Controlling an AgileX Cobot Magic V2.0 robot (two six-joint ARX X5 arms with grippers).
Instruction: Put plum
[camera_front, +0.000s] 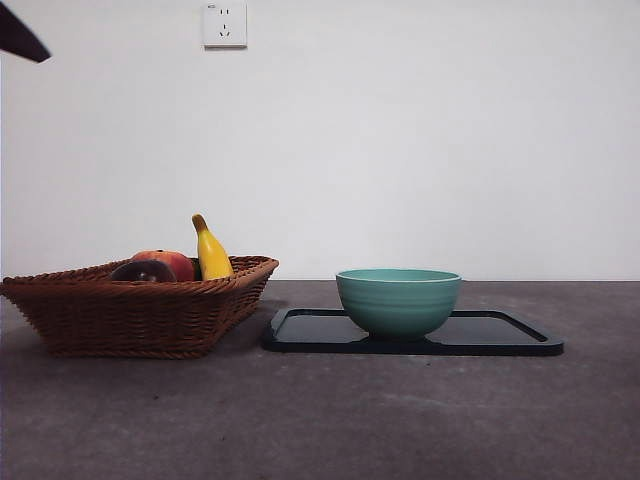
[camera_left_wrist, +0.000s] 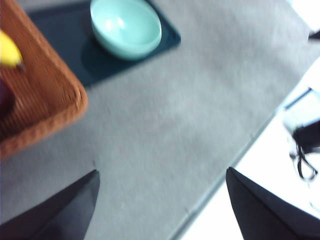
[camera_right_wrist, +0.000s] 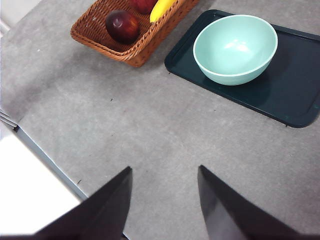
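Note:
The plum (camera_right_wrist: 122, 26) is dark maroon and glossy. It lies in a brown wicker basket (camera_right_wrist: 100, 37) beside a red-orange fruit (camera_right_wrist: 142, 4) and a yellow banana (camera_right_wrist: 162, 7). In the front view the plum (camera_front: 143, 271) shows just over the basket's rim (camera_front: 140, 310) at the left. The left wrist view catches only a dark sliver of the plum (camera_left_wrist: 5, 97). My left gripper (camera_left_wrist: 161, 172) hangs open over bare table near the table's edge, well away from the basket. My right gripper (camera_right_wrist: 164, 169) is also open and holds nothing, high above the table's near edge.
A teal bowl (camera_front: 398, 300) stands on a dark flat tray (camera_front: 500, 338) to the right of the basket. A black arm tip (camera_front: 20, 38) shows at the front view's top left corner. Grey tabletop (camera_right_wrist: 150, 125) stretches between the grippers and the objects.

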